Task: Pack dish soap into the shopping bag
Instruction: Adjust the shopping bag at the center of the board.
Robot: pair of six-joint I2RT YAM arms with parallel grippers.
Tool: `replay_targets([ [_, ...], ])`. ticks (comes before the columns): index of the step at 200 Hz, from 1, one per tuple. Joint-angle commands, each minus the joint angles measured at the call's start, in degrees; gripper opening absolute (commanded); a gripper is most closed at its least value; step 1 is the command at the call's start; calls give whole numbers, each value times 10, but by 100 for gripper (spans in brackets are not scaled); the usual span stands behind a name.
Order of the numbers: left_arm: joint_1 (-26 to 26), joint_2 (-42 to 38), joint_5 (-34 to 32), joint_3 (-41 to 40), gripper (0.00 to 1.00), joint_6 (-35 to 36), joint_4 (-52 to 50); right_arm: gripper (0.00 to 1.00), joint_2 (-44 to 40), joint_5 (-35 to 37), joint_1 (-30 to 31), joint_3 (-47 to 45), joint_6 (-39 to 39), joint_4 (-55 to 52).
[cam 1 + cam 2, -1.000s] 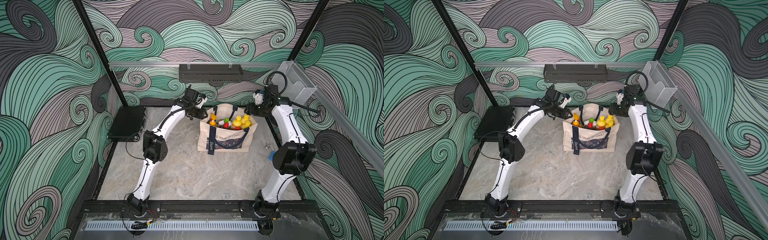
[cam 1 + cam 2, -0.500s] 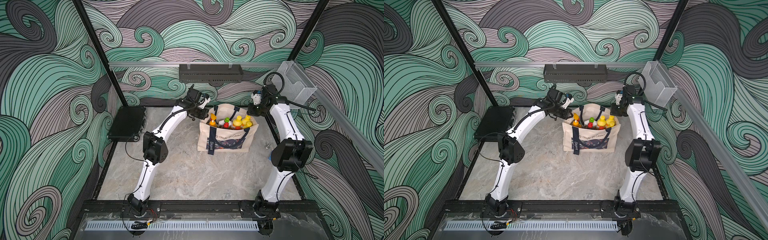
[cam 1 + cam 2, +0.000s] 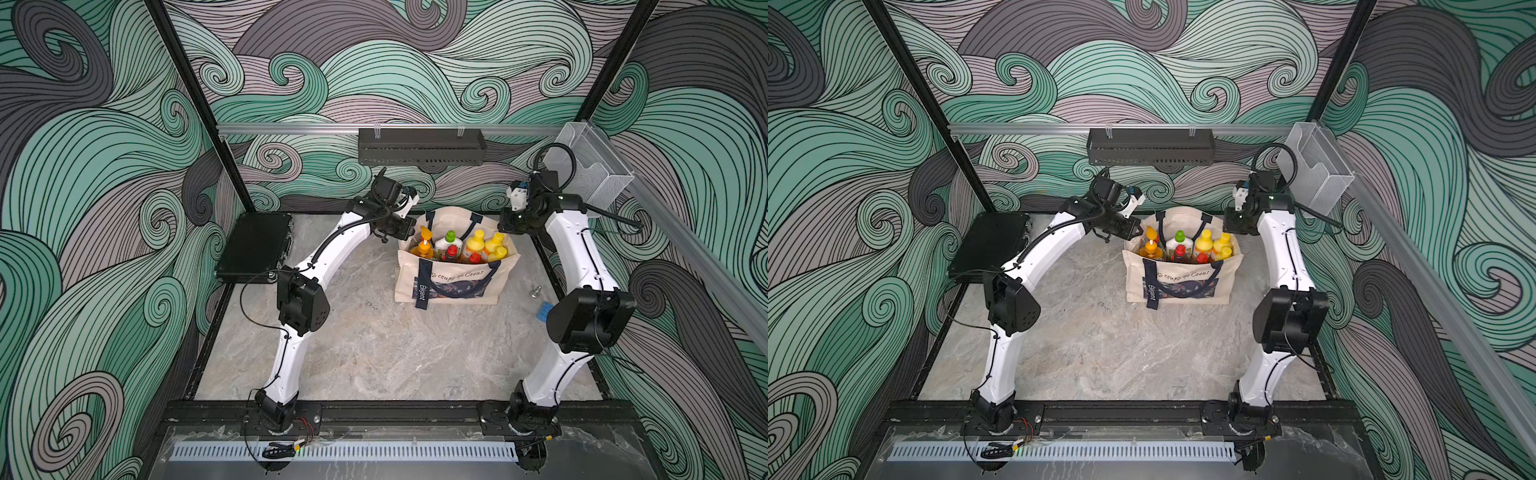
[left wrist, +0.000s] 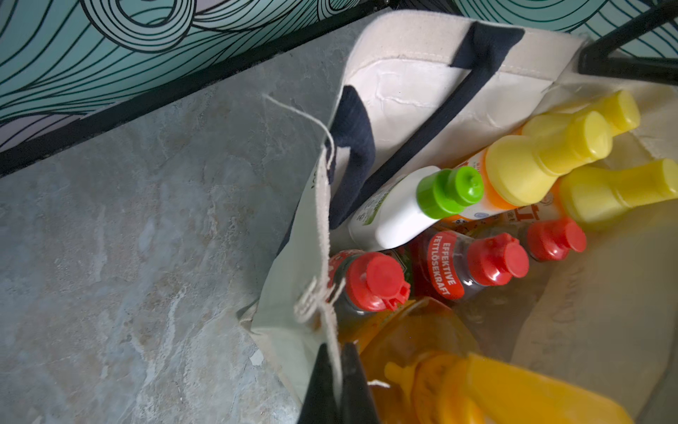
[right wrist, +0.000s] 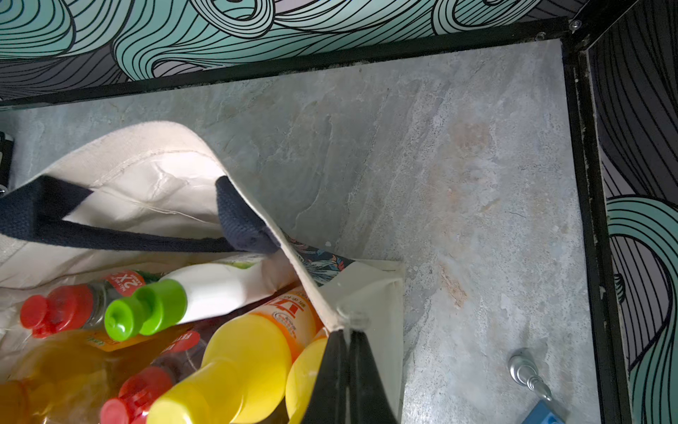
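1 bag, 8 btls: 3 yel-cap, 3 red-cap.

The cream canvas shopping bag stands upright and open in front of me, toward the back of the marble tabletop. Its floral pocket and navy "Elegant" tag face me. All 8 dish soap bottles sit inside, caps up. The orange pump bottle is at 1 end, with the white green-capped bottle next to it. Then come 3 yellow-capped bottles, and 3 red-capped bottles stand along the front.
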Motion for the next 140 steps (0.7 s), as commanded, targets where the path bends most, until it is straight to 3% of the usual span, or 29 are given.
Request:
replay_targets([
  [1,-2,-46,-11,-3,0,7,40,0,-51,3,-7,-4,10,0],
  [140,-7,-101,-17,-51,0,4,81,0,-85,-8,-21,-31,19,1],
])
